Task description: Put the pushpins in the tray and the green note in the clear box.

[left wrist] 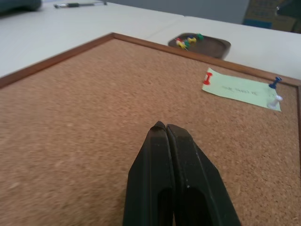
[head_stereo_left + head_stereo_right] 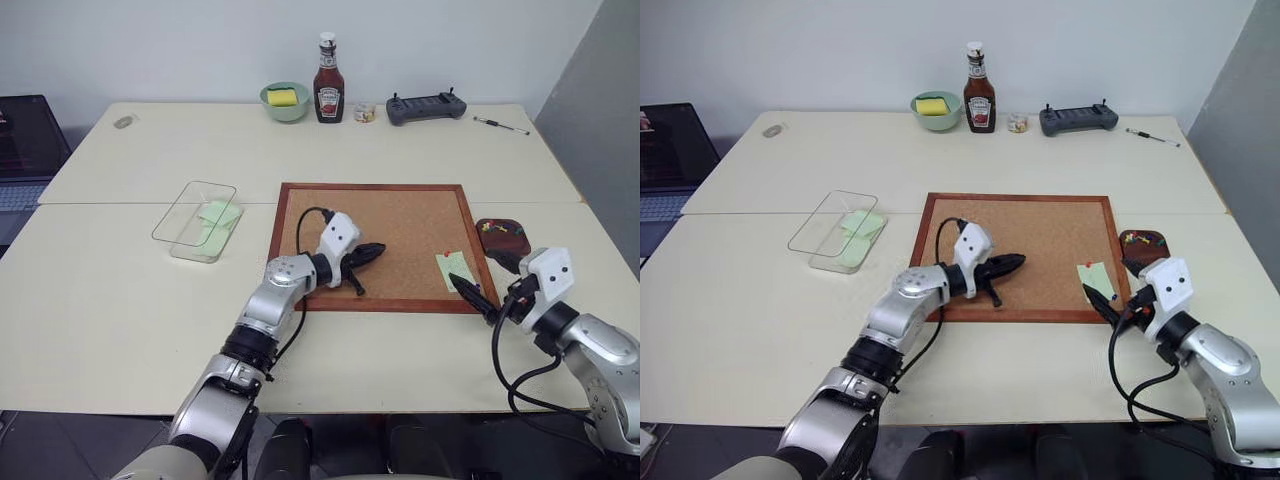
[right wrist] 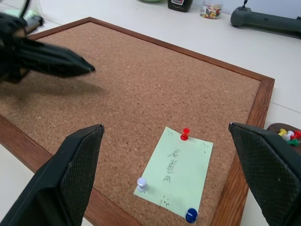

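A pale green note (image 3: 175,171) lies on the corkboard (image 2: 400,225) near its front right corner. A red pushpin (image 3: 185,133), a blue pushpin (image 3: 191,215) and a white pin (image 3: 141,184) stick in it. My right gripper (image 2: 480,278) hangs open just in front of the note, its fingers spread on either side. The dark reddish-brown tray (image 2: 508,246), holding multicoloured pins, sits right of the board. My left gripper (image 2: 378,250) is shut and empty over the board's left middle, pointing towards the note. The clear box (image 2: 180,215), left of the board, holds green notes.
Along the table's far edge stand a pale green bowl (image 2: 285,100) with a yellow sponge, a ketchup bottle (image 2: 328,80), a small jar (image 2: 365,112), a dark controller (image 2: 426,106) and a pen (image 2: 501,125). A laptop (image 2: 25,140) sits at the far left.
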Action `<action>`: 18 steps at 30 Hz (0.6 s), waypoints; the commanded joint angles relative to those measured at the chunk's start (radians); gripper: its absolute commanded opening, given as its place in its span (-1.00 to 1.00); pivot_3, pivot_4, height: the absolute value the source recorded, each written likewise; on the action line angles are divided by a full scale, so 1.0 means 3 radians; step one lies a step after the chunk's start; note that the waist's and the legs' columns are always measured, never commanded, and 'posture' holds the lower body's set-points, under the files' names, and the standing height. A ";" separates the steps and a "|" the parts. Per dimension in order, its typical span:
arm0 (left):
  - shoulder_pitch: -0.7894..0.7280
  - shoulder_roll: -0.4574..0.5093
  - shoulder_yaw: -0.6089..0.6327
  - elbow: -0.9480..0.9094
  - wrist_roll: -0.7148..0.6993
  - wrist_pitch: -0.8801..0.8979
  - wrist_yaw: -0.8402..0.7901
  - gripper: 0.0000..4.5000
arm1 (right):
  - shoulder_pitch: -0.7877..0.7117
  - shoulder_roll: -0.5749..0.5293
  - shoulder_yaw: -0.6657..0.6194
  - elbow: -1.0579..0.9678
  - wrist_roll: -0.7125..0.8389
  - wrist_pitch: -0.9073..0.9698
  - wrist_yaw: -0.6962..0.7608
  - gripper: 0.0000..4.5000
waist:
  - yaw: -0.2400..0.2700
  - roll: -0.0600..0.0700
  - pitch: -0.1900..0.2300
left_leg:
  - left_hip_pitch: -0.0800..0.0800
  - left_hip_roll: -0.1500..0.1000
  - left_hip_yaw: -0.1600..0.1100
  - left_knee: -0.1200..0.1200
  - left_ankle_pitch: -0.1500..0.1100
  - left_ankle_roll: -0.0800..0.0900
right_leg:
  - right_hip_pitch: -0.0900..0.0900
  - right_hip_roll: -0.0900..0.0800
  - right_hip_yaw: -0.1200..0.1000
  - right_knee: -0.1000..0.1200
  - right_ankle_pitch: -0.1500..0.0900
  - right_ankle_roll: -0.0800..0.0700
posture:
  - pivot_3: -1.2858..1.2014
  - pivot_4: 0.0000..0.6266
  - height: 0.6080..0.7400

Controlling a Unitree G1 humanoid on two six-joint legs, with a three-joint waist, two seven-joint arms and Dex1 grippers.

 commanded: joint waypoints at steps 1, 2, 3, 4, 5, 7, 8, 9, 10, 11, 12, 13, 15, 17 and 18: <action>-0.0094 -0.0062 -0.0036 0.0028 0.0049 -0.0062 -0.0125 -0.98 | -0.0025 -0.0035 -0.0038 -0.0158 0.0070 0.0056 -0.0008 1.00 | 0.0000 0.0000 0.0000 | 0.0000 0.0000 0.0000 0.0000 0.0000 0.0000 | 0.0000 0.0000 0.0000 0.0000 0.0000 0.0000 | 0.03 -0.52 1.00; -0.0081 -0.0070 -0.0051 0.0072 0.0072 -0.0064 -0.0147 -0.98 | -0.0023 -0.0041 -0.0024 -0.0147 0.0054 0.0093 -0.0017 1.00 | 0.0000 0.0000 0.0000 | 0.0000 0.0000 0.0000 0.0000 0.0000 0.0000 | 0.0000 0.0000 0.0000 0.0000 0.0000 0.0000 | 0.03 -0.52 1.00; -0.0068 -0.0077 -0.0068 0.0131 0.0106 -0.0077 -0.0151 -0.98 | -0.0022 -0.0042 -0.0012 -0.0131 0.0034 0.0102 -0.0022 1.00 | 0.0000 0.0000 0.0000 | 0.0000 0.0000 0.0000 0.0000 0.0000 0.0000 | 0.0000 0.0000 0.0000 0.0000 0.0000 0.0000 | 0.03 -0.52 1.00; -0.0058 -0.0080 -0.0086 0.0186 0.0148 -0.0101 -0.0150 -0.98 | -0.0024 -0.0040 -0.0005 -0.0116 0.0021 0.0103 -0.0027 1.00 | 0.0000 0.0000 0.0000 | 0.0000 0.0000 0.0000 0.0000 0.0000 0.0000 | 0.0000 0.0000 0.0000 0.0000 0.0000 0.0000 | 0.03 -0.52 1.00; -0.0045 -0.0076 -0.0114 0.0255 0.0202 -0.0143 -0.0157 -0.98 | -0.0040 -0.0024 -0.0002 -0.0101 0.0020 0.0119 -0.0046 1.00 | 0.0000 0.0000 0.0000 | 0.0000 0.0000 0.0000 0.0000 0.0000 0.0000 | 0.0000 0.0000 0.0000 0.0000 0.0000 0.0000 | 0.03 -0.52 1.00; -0.0029 -0.0086 -0.0128 0.0358 0.0247 -0.0160 -0.0169 -0.98 | -0.0084 -0.0018 0.0011 -0.0076 0.0015 0.0169 -0.0084 1.00 | 0.0002 0.0001 -0.0001 | 0.0000 0.0000 -0.0001 0.0000 0.0000 0.0000 | 0.0000 0.0000 0.0000 0.0000 0.0000 0.0000 | 0.03 -0.52 1.00; -0.0027 -0.0093 -0.0124 0.0404 0.0250 -0.0164 -0.0178 -0.98 | -0.0113 -0.0022 0.0024 -0.0055 0.0004 0.0189 -0.0103 1.00 | 0.0003 0.0002 -0.0001 | 0.0002 0.0000 -0.0001 0.0000 0.0000 0.0000 | 0.0002 0.0000 0.0000 0.0000 0.0000 0.0000 | 0.03 -0.52 1.00; -0.0028 -0.0099 -0.0118 0.0451 0.0258 -0.0178 -0.0187 -0.98 | -0.0158 -0.0048 0.0058 -0.0005 -0.0064 0.0210 -0.0139 1.00 | 0.0002 0.0002 -0.0002 | 0.0002 -0.0001 -0.0001 0.0000 0.0000 0.0000 | 0.0002 0.0000 0.0000 0.0000 0.0000 0.0000 | 0.03 -0.52 1.00; -0.0031 -0.0105 -0.0115 0.0489 0.0267 -0.0196 -0.0202 -0.98 | -0.0201 -0.0074 0.0093 0.0053 -0.0129 0.0226 -0.0164 1.00 | 0.0002 0.0002 -0.0002 | 0.0003 -0.0001 0.0000 0.0000 0.0000 0.0000 | 0.0004 0.0000 0.0000 0.0000 0.0000 0.0000 | 0.03 -0.52 1.00; -0.0033 -0.0111 -0.0111 0.0517 0.0274 -0.0206 -0.0219 -0.98 | -0.0262 -0.0081 0.0120 0.0126 -0.0163 0.0230 -0.0174 1.00 | 0.0002 0.0002 -0.0002 | 0.0006 -0.0001 0.0000 0.0001 0.0000 0.0000 | 0.0006 0.0000 0.0000 0.0000 0.0000 0.0001 | 0.03 -0.52 1.00; -0.0034 -0.0116 -0.0108 0.0541 0.0280 -0.0221 -0.0233 -0.98 | -0.0323 -0.0076 0.0135 0.0187 -0.0170 0.0250 -0.0183 1.00 | 0.0004 0.0003 -0.0003 | 0.0007 -0.0001 -0.0001 0.0001 0.0000 0.0000 | 0.0008 -0.0001 0.0000 0.0000 0.0000 0.0001 | 0.03 -0.52 1.00; -0.0039 -0.0123 -0.0107 0.0567 0.0288 -0.0239 -0.0241 -0.98 | -0.0409 -0.0061 0.0142 0.0264 -0.0153 0.0279 -0.0184 1.00 | 0.0004 0.0004 -0.0004 | 0.0009 -0.0001 -0.0001 0.0001 0.0000 0.0000 | 0.0010 -0.0001 0.0000 0.0000 0.0000 0.0001 | 0.03 -0.52 1.00; -0.0050 -0.0133 -0.0110 0.0607 0.0302 -0.0264 -0.0251 -0.98 | -0.0576 -0.0049 0.0175 0.0451 -0.0186 0.0296 -0.0201 1.00 | 0.0004 0.0005 -0.0005 | 0.0010 -0.0001 -0.0001 0.0001 0.0000 0.0000 | 0.0011 -0.0001 -0.0001 0.0000 0.0000 0.0001 | 0.03 -0.52 1.00; -0.0056 -0.0135 -0.0112 0.0631 0.0308 -0.0276 -0.0274 -0.98 | -0.0724 -0.0065 0.0241 0.0658 -0.0276 0.0282 -0.0226 1.00 | 0.0003 0.0007 -0.0007 | 0.0010 -0.0002 -0.0002 0.0002 0.0000 0.0000 | 0.0012 -0.0001 -0.0001 0.0000 0.0000 0.0001 | 0.03 -0.52 1.00; -0.0059 -0.0140 -0.0112 0.0641 0.0311 -0.0278 -0.0284 -0.98 | -0.0786 -0.0081 0.0276 0.0762 -0.0318 0.0266 -0.0222 1.00 | 0.0004 0.0009 -0.0008 | 0.0010 -0.0002 -0.0001 0.0002 0.0000 0.0000 | 0.0012 -0.0001 -0.0001 0.0000 0.0000 0.0001 | 0.03 -0.52 1.00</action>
